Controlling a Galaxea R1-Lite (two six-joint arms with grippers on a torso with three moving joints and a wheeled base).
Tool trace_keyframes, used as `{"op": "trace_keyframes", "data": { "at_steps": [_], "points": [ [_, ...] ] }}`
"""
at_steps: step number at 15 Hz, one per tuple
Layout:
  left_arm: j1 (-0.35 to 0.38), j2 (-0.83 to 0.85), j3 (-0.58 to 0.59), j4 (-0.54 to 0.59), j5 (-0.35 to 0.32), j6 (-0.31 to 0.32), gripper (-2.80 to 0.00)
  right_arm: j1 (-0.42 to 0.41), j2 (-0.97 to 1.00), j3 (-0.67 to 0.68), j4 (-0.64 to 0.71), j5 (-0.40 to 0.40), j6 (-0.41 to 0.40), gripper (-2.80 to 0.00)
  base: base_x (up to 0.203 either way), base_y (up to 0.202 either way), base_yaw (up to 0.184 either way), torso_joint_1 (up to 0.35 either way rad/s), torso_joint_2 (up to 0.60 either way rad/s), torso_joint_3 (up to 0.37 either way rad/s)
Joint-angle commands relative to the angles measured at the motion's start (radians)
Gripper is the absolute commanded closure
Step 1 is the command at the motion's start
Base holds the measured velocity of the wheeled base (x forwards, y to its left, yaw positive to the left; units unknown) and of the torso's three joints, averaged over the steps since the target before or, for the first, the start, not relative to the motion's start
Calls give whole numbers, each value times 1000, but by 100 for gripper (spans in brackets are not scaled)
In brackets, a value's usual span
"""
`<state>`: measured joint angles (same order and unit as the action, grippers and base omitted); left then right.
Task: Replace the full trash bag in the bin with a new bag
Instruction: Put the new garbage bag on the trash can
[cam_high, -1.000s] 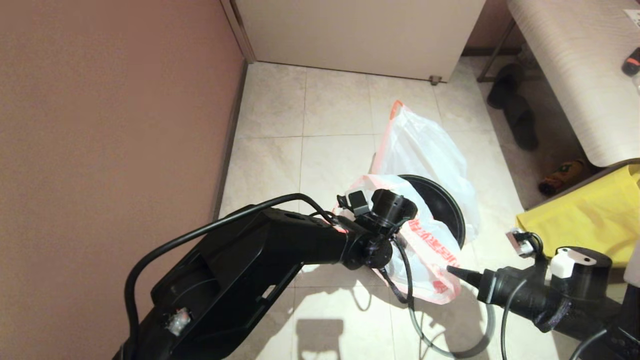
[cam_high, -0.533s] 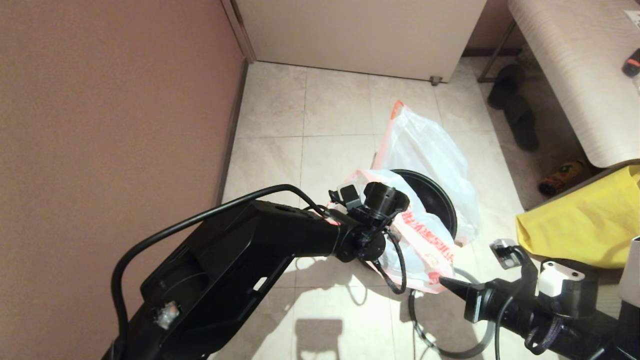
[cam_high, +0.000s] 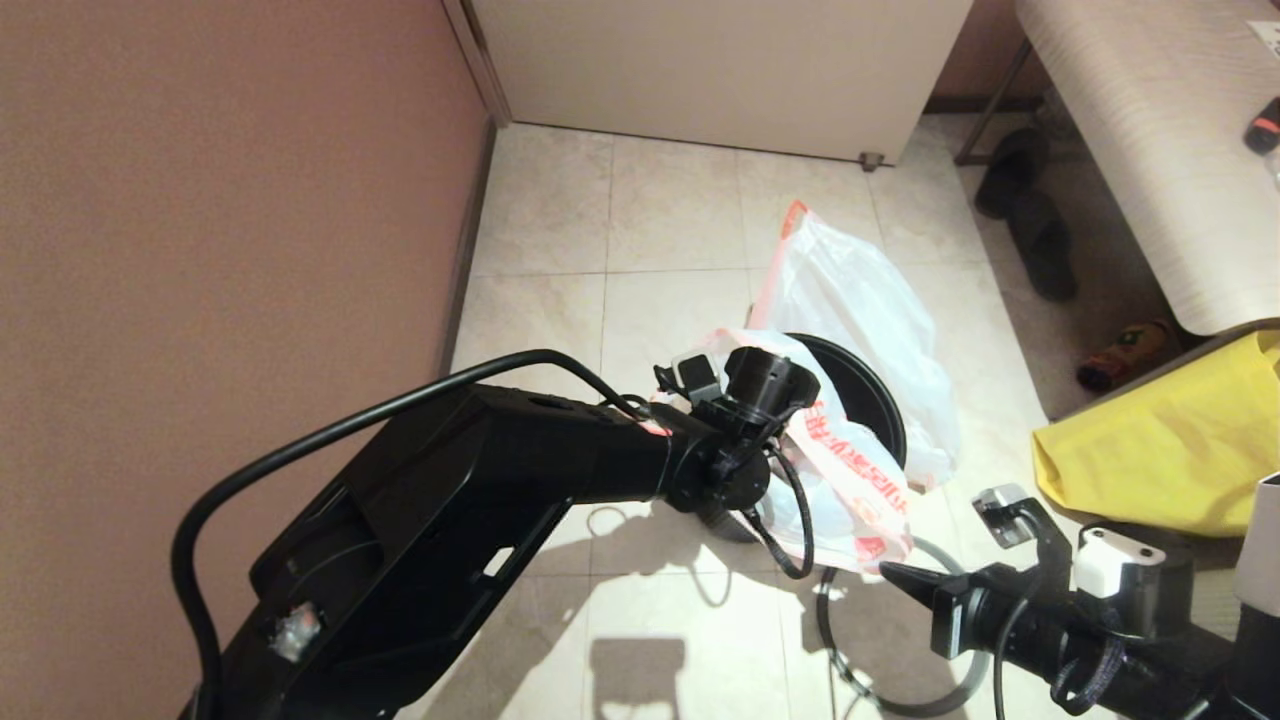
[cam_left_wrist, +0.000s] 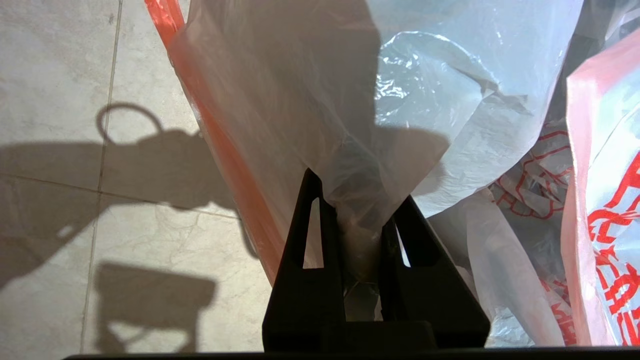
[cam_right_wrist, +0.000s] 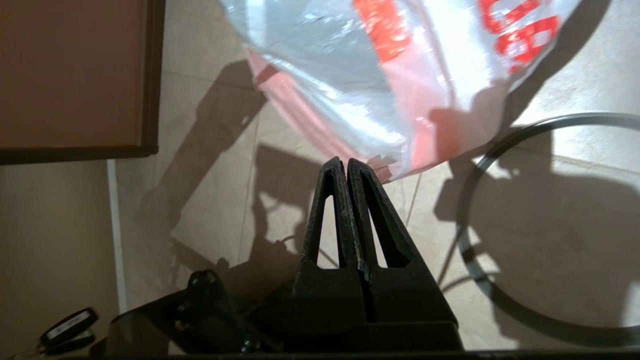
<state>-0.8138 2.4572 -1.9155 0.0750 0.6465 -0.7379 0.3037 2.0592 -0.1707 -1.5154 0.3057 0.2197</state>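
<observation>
Two tools at work: the left tool (cam_left_wrist: 361, 200) pinches a bunched fold of the new bag (cam_high: 850, 470), draped over the near edge of the bin (cam_high: 870, 395). Right tool (cam_right_wrist: 346, 162), fingers pressed together on nothing, sits just at the bag's hanging corner. On the floor beside it lies the grey hoop (cam_high: 955, 690); the full trash bag (cam_high: 860, 300) stands behind the bin.

Head camera looks down at the floor; both wrist cameras sit close, sharing the new bag (cam_high: 850, 470).
</observation>
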Motion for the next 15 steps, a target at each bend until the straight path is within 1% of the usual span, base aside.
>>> {"op": "trace_keyframes", "data": {
  "at_steps": [1, 3, 4, 7, 9, 13, 15],
  "points": [
    [-4, -10, -3, 14, 4, -5, 0, -37, 91, -23, -47, 1, -18, 0, 0, 0, 0, 0, 0, 0],
    [-2, -28, 1, 27, 4, -6, 0, -60, 126, -45, -54, -19, -86, 0, 0, 0, 0, 0, 0, 0],
    [-2, -32, 3, 31, 4, -6, 0, -58, 122, -38, -55, -48, -97, 0, 0, 0, 0, 0, 0, 0],
    [-13, -34, 8, 31, 4, -10, 0, -58, 155, -50, -55, -65, -99, 0, 0, 0, 0, 0, 0, 0],
    [-19, -37, 20, 29, 2, -14, 0, -54, 165, -87, -55, -71, -97, 0, 0, 0, 0, 0, 0, 0],
    [-22, -38, 23, 29, -1, -15, 0, -34, 159, -86, -55, -76, -89, 0, 0, 0, 0, 0, 0, 0],
    [-26, -42, 24, 29, -1, -17, 0, -29, 160, -103, -55, -109, -89, 0, 0, 0, 0, 0, 0, 0]
  ]
}}
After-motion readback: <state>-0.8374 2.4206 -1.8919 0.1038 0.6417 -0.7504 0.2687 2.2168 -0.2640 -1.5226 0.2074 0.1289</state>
